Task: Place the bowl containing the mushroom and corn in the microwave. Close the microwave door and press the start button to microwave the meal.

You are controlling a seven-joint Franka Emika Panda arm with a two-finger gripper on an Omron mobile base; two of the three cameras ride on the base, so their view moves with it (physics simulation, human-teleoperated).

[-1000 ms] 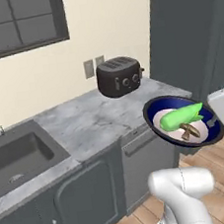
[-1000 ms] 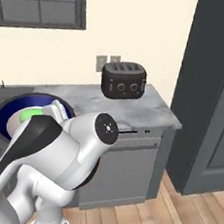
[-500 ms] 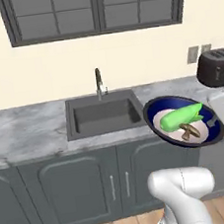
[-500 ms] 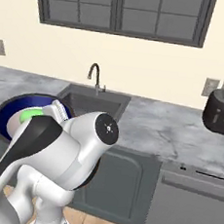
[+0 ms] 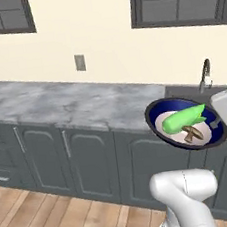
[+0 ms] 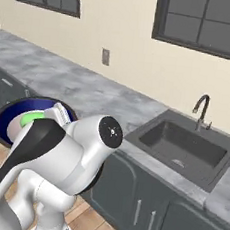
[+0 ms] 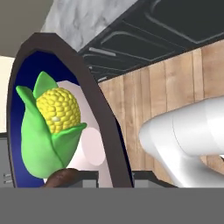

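Observation:
The dark blue bowl [image 5: 158,114] with a white centre hangs in the air in front of the counter, tilted toward the left base camera. In it lie the green corn [image 5: 182,119] and the small brown mushroom [image 5: 192,134]. My gripper [image 5: 219,122] is shut on the bowl's right rim. In the hand view the bowl's rim [image 7: 98,109] runs between the fingertips of the gripper [image 7: 116,178], with the corn [image 7: 52,127] and mushroom [image 7: 61,177] to its left. From the right base view the bowl [image 6: 9,113] peeks out behind my arm. The microwave and its door are out of view.
A long grey marble counter [image 5: 74,102] over dark grey cabinets [image 5: 51,163] runs along the wall. A sink [image 6: 184,144] with a faucet [image 6: 202,108] lies to the right. A wall outlet [image 5: 80,62] sits above the counter. Wood floor [image 5: 48,219] lies in front.
The whole scene has swept to the right as the base turned left: the toaster is gone and the sink now lies at the right. The bowl stays held in the same spot beside the arm.

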